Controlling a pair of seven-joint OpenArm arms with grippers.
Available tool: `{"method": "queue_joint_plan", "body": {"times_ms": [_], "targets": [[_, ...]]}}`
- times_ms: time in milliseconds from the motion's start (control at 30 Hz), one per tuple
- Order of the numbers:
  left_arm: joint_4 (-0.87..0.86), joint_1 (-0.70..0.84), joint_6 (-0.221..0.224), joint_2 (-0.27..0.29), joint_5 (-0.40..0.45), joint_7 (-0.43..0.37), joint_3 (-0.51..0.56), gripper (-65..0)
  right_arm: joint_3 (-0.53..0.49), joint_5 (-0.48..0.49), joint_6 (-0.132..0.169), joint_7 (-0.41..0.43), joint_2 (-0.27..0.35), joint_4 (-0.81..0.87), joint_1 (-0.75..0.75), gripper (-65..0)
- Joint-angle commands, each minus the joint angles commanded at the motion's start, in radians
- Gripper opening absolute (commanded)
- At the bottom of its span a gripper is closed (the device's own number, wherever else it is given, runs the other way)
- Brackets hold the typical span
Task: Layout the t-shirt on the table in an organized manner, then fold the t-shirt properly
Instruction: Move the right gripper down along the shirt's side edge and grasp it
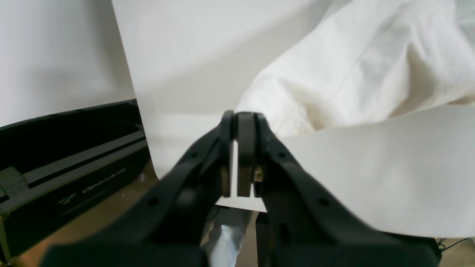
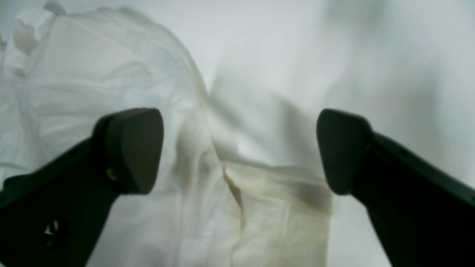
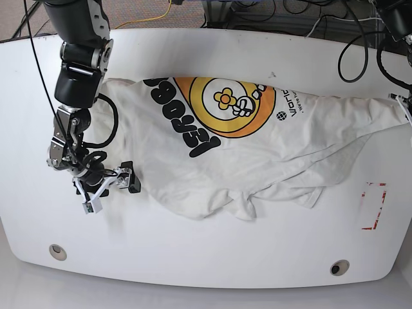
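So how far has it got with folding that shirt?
Early days. The t-shirt is partly spread on the table, print up, but its lower edge is bunched. The left gripper looks pinched shut at the shirt's corner; the right gripper is open over its other end. Flattening and all folding remain.

- The t-shirt is soft off-white woven cloth, matt and creased, with a flat printed graphic toward 11 o'clock of it.
- The table is smooth, glossy white, showing soft reflections.
- The left gripper looks like matt black plastic, with a small brass-coloured metal fitting inside.
- The right gripper has smooth, dull dark pads.
- A black box at 9 o'clock of the left wrist view looks semi-gloss.
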Motion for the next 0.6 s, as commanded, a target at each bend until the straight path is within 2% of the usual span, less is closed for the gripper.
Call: {"method": "queue_joint_plan", "body": {"times_ms": [167, 367, 600], "targets": [[0.0, -0.002, 0.0, 0.0, 0.0, -0.002, 0.002, -64.3, -0.002, 0.0, 0.0, -0.003, -0.032, 0.008, -0.021, -1.4], [0.0, -0.002, 0.0, 0.0, 0.0, -0.002, 0.003, -64.3, 0.002, 0.003, 0.0, -0.025, -0.032, 0.066, -0.054, -1.6], [-0.002, -0.002, 0.0, 0.0, 0.0, -0.003, 0.003, -64.3, 0.003, 0.006, 0.0, -0.118, -0.031, 0.25, -0.117, -1.6]]}}
